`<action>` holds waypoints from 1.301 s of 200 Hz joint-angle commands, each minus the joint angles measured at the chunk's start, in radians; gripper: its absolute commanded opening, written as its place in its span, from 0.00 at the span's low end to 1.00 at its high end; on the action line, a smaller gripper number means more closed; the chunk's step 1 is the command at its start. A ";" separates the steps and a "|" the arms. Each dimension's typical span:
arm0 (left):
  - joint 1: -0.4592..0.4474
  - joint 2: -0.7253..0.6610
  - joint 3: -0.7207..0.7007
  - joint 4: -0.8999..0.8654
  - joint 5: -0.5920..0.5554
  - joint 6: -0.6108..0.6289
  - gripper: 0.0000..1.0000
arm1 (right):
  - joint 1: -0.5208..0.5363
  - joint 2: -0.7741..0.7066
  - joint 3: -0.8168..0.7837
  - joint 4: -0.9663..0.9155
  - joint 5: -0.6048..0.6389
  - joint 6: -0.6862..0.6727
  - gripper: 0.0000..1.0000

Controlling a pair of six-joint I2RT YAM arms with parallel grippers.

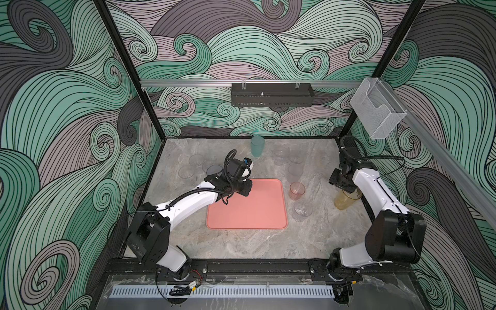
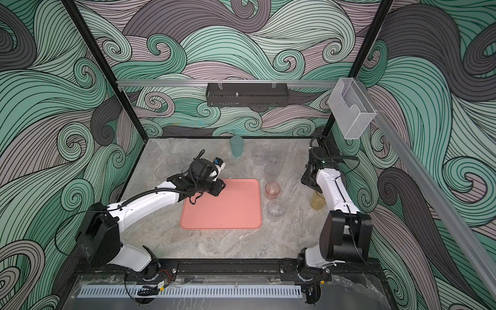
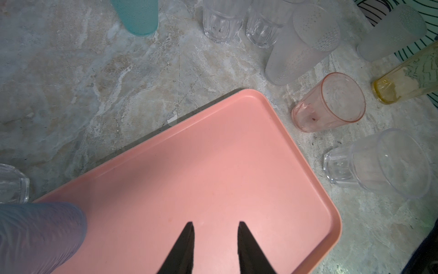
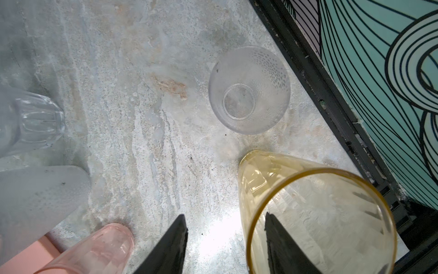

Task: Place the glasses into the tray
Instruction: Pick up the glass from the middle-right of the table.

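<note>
Nearest me on the marble table point(image 1: 241, 241) the tray point(image 1: 247, 212) lies flat, mid-table, w/ nothing in it, so all the glasses are on the stone around it, none placed. Just off its R edge stand a short clear glass point(image 1: 302, 211) and, a bit further back, a pink tumbler point(image 1: 297, 190), both upright and apart from the rim. Further R, near the frame, the right gripper point(image 4: 224, 214) is down over the orange tumbler point(image 1: 345, 201). One finger is inside the mouth and one outside, w/ a gap showing on the outer side, so it's not clamped. I'd guess a rim pinch, bc the body looks too wide to span. The left gripper point(image 3: 215, 223) hovers over the tray's far edge, part open and empty, prob. lining up on the blue-grey tumbler point(image 1: 214, 169) just beside it. Beyond that are two clear glasses point(image 1: 195, 160) far L and a frosted tumbler point(image 1: 295, 171) far R. The teal tumbler point(image 1: 257, 146) is by the back wall.
</note>
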 commanded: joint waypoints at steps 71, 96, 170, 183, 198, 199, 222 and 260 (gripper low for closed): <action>-0.006 0.007 0.023 -0.021 -0.051 -0.006 0.35 | -0.005 0.032 -0.023 0.046 0.031 -0.056 0.25; -0.006 0.007 0.024 -0.023 -0.062 -0.003 0.35 | 0.000 0.036 -0.010 0.034 0.028 -0.062 0.20; -0.006 -0.001 0.025 -0.031 -0.107 0.006 0.35 | 0.086 -0.014 0.085 -0.046 0.066 -0.091 0.01; -0.006 -0.010 0.027 -0.034 -0.112 0.009 0.35 | 0.107 -0.035 0.123 -0.078 0.071 -0.097 0.00; -0.005 -0.028 0.043 -0.047 -0.111 0.005 0.35 | 0.143 -0.055 0.172 -0.114 0.073 -0.101 0.00; -0.004 -0.029 0.045 -0.048 -0.111 0.005 0.35 | 0.150 -0.056 0.178 -0.119 0.074 -0.102 0.00; -0.002 -0.068 0.075 -0.081 -0.113 0.006 0.35 | 0.213 -0.072 0.263 -0.176 0.078 -0.102 0.00; 0.007 -0.138 0.190 -0.269 -0.157 0.031 0.35 | 0.386 -0.066 0.440 -0.269 0.092 -0.098 0.00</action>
